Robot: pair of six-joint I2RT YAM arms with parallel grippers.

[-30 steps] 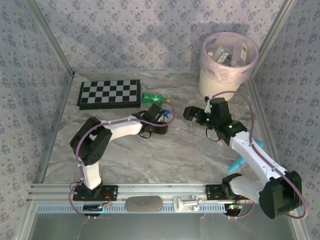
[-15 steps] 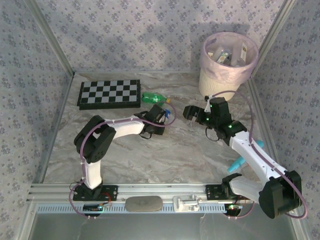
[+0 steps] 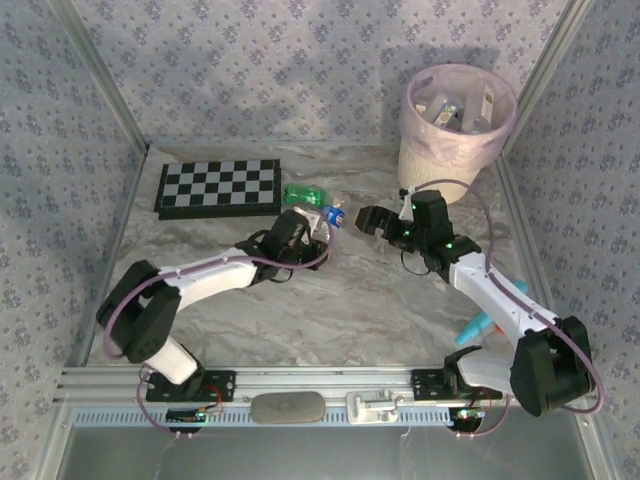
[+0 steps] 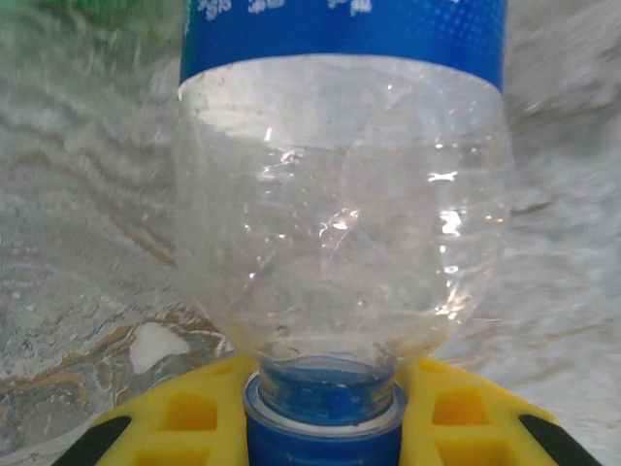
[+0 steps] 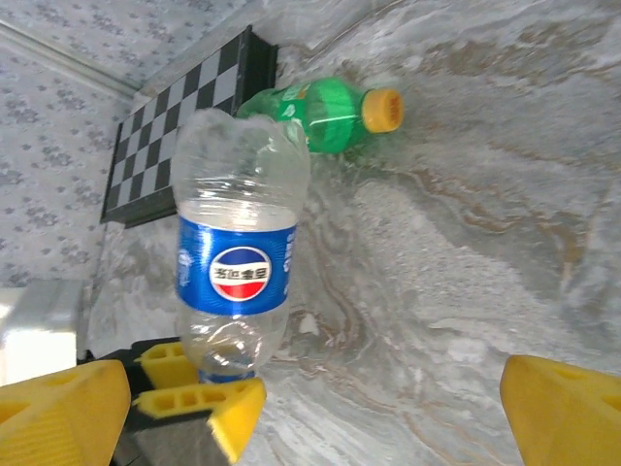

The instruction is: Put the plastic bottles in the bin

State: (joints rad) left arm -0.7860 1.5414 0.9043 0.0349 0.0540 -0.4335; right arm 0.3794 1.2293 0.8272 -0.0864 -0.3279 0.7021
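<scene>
A clear plastic bottle (image 4: 340, 243) with a blue label points away from my left gripper (image 4: 320, 419), which is shut on its blue cap between yellow pads (image 4: 184, 413). In the top view this bottle (image 3: 331, 214) is held at mid-table by the left gripper (image 3: 314, 229). A green bottle (image 3: 303, 193) with an orange cap lies behind it on the table. My right gripper (image 3: 369, 220) stands open just right of the held bottle (image 5: 236, 267), nothing between its fingers (image 5: 63, 408). The cream bin (image 3: 458, 130) with its pink liner stands at the back right, several bottles inside.
A folded checkerboard (image 3: 218, 187) lies at the back left, close to the green bottle (image 5: 320, 115). A teal marker-like object (image 3: 477, 327) lies near the right arm's base. Patterned walls enclose the marbled table (image 3: 330, 310).
My left gripper closed on the bottle's cap and the arm lifted the bottle a little, its elbow swinging left and to the front. The right gripper shifted a little left toward it.
</scene>
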